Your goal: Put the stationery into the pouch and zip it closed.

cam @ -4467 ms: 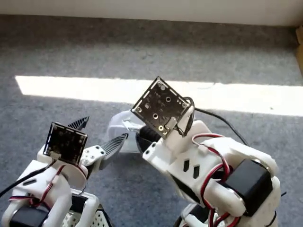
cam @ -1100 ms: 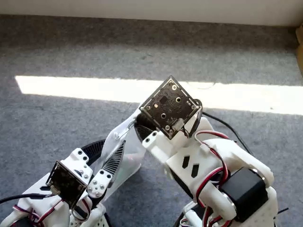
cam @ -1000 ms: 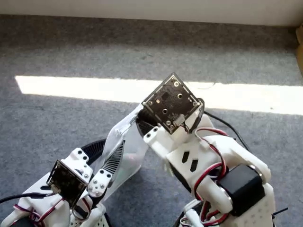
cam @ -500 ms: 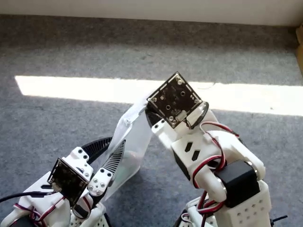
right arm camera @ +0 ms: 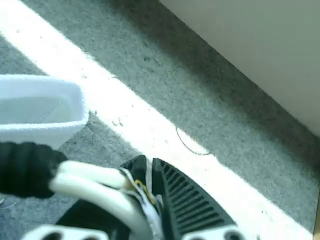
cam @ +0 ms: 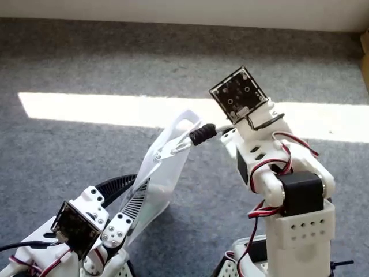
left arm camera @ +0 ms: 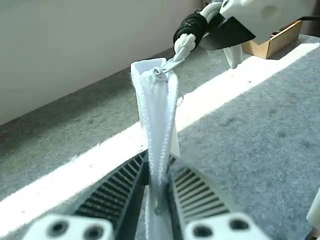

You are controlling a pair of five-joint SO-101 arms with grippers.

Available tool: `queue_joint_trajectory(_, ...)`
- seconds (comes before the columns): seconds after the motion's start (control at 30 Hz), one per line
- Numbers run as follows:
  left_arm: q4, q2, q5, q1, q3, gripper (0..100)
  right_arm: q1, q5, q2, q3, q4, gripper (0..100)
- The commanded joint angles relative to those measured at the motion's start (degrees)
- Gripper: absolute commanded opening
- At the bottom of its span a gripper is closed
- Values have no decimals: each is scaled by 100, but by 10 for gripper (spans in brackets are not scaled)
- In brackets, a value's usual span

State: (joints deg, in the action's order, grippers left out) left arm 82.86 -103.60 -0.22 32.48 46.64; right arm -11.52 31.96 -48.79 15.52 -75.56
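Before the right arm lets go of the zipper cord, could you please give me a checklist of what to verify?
1. Left hand clamps the pouch: ok.
2. Right hand grips the pull cord: ok.
3. Slider sits at the pouch's far end: not ok.
4. Zip teeth joined along the visible length: not ok.
5. Zip closed where the left hand covers it: cannot tell.
6. Stationery inside the pouch: cannot tell.

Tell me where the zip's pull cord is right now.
In the high view the pull cord runs from the slider partway along the pouch to the right pincer, which grips it, near the picture's centre.
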Motion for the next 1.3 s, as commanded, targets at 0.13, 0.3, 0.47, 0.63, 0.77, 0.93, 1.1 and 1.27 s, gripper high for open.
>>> queue_joint_trajectory(0.13,-18,-75,18,-295,-330,4,-198,44,-57,-101,-1200,92)
queue_joint_trajectory(0.3,-35,-75,18,-295,-330,4,-936,26,-57,-382,-2035,193)
queue_joint_trajectory(0.47,-35,-75,18,-295,-321,4,-2088,-607,-57,-787,-2545,194)
queue_joint_trajectory(0.63,-35,-75,26,-295,-321,4,-3108,-1187,-57,-901,-2536,196)
queue_joint_trajectory(0.77,-35,-75,26,-295,-295,4,-3925,-1407,-57,-901,-2545,196)
queue_joint_trajectory(0.93,-35,-75,26,-295,-295,4,-4444,-1477,-57,-910,-2378,196)
queue_joint_trajectory(1.1,-35,-75,26,-295,-295,4,-4453,-1618,-57,-910,-1903,196)
queue_joint_trajectory(1.27,-35,-75,26,-295,-295,4,-4435,-1618,-57,-901,-1490,196)
